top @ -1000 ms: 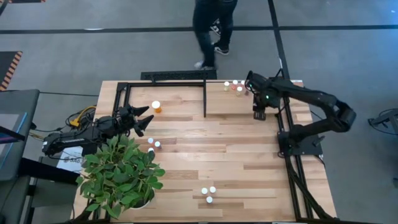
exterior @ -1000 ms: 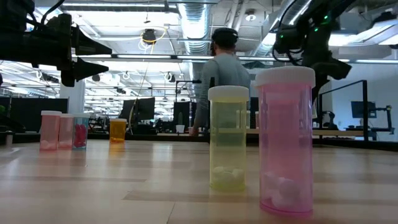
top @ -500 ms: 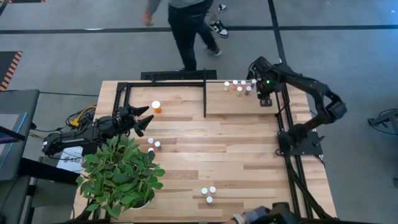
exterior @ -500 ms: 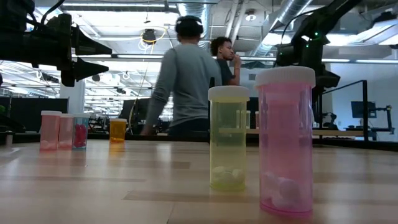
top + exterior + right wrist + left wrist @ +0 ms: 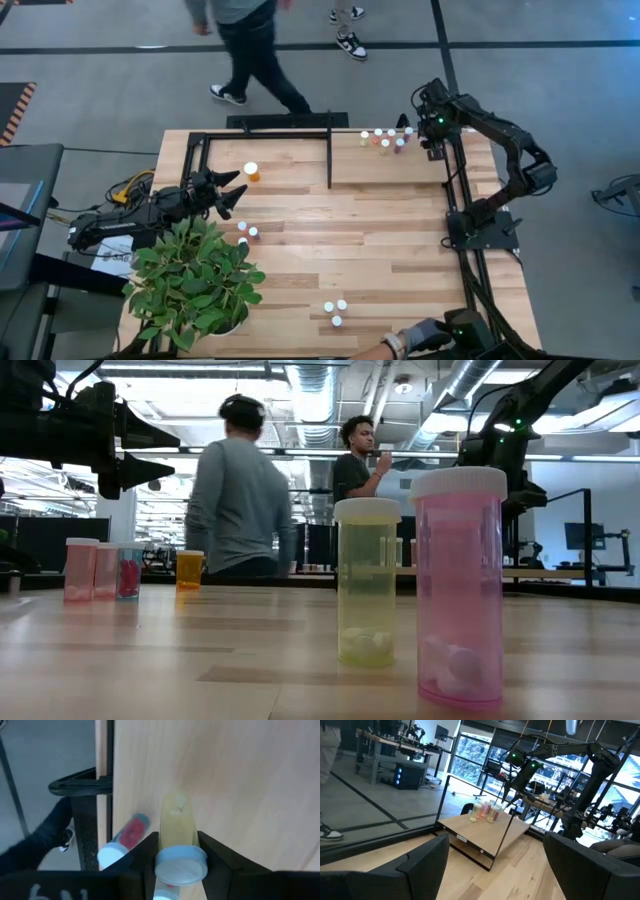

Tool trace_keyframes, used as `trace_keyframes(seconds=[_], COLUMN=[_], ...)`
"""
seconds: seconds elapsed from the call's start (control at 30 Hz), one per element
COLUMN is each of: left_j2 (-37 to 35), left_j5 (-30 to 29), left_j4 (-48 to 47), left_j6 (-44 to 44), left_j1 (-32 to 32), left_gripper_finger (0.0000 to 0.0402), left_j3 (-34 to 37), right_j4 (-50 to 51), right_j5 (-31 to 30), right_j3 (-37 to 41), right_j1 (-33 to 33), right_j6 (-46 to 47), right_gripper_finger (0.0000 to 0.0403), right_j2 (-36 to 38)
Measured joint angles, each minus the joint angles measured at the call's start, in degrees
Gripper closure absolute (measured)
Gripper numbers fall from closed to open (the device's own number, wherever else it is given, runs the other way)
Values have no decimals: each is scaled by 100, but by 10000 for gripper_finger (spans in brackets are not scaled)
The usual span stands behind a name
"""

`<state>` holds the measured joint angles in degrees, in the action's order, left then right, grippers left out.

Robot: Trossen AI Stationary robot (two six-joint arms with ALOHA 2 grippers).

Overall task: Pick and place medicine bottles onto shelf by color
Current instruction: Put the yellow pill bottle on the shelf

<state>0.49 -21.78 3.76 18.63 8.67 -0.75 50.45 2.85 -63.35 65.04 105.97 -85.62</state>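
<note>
My right gripper (image 5: 432, 128) hangs over the far right corner of the shelf (image 5: 290, 160), shut on a yellow-green, white-capped vial (image 5: 176, 827). Several small vials (image 5: 385, 139) stand on the shelf board just left of it; one is a red vial (image 5: 131, 833). A larger orange bottle (image 5: 251, 171) stands on the table left of the shelf. Three vials (image 5: 246, 234) stand by the plant, and three more (image 5: 335, 310) near the front edge. My left gripper (image 5: 228, 191) waits open and level at the table's left side. My right gripper pinches the yellow-green vial between its two fingers (image 5: 212, 852), at its upper body just under the white cap (image 5: 181, 865). The fingers slant steeply down and lie along the vial. The vial points bottom-down past the fingertips, lifted above the shelf board.
A potted plant (image 5: 195, 275) fills the near left. Black frame bars (image 5: 329, 155) edge the shelf. A person's gloved hand (image 5: 420, 337) reaches in at the near right edge. People move behind the far edge (image 5: 245, 50). Bare planks lie mid-table.
My right gripper has carried the vial toward the table's far edge, along the shelf's right frame bar to its far right corner, rolling about its own axis on the way. A person behind the table has walked leftward.
</note>
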Motion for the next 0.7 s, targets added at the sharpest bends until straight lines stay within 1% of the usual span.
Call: trace_keyframes(seconds=[0.13,0.27,0.37,0.53,0.7], left_j2=[0,0,0,0,0], left_j5=[0,0,0,0,0], left_j4=[-1,-1,1,1,-1], left_j6=[0,0,0,0,0], left_j1=[0,-2,0,-1,-2], left_gripper_finger=[90,90,90,90,90], left_j3=[1,1,1,1,0], right_j4=[-89,-292,-337,-325,-194], right_j5=[-22,-85,-95,-122,7], right_j3=[0,0,0,0,0], right_j1=[-26,-39,-39,-42,-166], right_j6=[-24,-418,-534,-548,-214], right_gripper_finger=[258,259,259,259,259], right_j2=[0,0,0,0,0])
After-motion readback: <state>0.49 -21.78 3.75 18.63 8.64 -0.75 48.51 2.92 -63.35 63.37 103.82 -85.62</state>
